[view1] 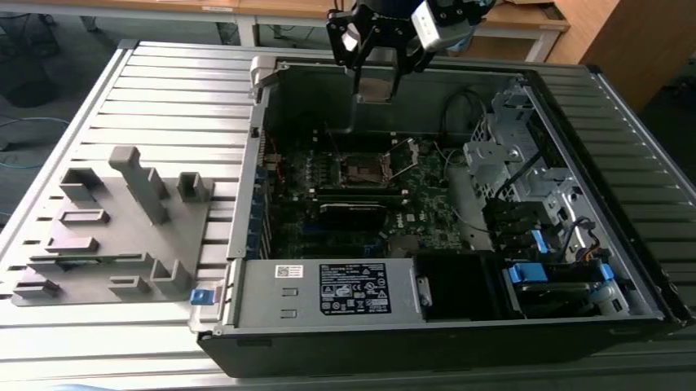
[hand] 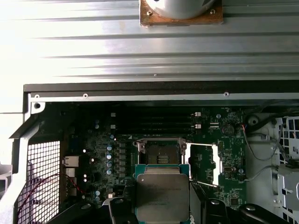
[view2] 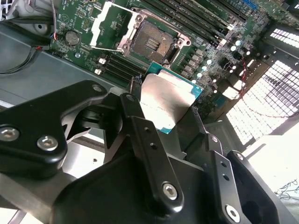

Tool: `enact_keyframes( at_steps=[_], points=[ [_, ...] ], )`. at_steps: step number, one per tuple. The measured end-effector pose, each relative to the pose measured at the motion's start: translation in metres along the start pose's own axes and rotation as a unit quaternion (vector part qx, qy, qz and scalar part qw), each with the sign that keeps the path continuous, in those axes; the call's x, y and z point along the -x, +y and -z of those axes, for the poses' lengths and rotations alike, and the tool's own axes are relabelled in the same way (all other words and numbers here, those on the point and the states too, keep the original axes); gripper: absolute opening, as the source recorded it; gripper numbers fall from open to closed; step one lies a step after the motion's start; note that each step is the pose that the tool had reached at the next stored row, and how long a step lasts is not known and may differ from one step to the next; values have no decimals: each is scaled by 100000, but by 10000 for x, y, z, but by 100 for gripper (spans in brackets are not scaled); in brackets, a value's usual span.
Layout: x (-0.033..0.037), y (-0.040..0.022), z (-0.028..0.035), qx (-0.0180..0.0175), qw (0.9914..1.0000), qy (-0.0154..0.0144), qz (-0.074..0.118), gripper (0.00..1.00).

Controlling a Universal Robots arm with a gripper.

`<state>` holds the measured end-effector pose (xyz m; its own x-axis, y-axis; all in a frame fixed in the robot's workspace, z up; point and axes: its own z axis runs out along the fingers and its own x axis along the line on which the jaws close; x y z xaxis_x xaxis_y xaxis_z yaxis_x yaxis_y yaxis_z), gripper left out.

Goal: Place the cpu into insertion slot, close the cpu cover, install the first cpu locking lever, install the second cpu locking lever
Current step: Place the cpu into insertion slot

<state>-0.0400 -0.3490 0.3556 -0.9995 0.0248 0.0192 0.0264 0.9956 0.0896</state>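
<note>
The black two-finger gripper (view2: 164, 105) is closed partway on the small, flat, square silver-beige cpu (view2: 168, 99), pinching its opposite edges and leaving the metal face bare. I judge the chip light, stiff, slick-faced and fragile underneath, so an edge hold suits it. The arm points straight down over the open grey metal computer case (view1: 315, 94). Well apart, beyond the chip, the dark square insertion slot (hand: 161, 153) lies empty. Its silvery hinged cpu cover (hand: 204, 161) is flipped open beside it.
</note>
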Motion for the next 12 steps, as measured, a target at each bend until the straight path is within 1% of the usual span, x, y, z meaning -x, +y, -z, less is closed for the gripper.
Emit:
enact_keyframes(
  at_steps=[12],
  points=[
    [0, -2, -21, -14, 100000, 8, -1, 54]
  ],
)
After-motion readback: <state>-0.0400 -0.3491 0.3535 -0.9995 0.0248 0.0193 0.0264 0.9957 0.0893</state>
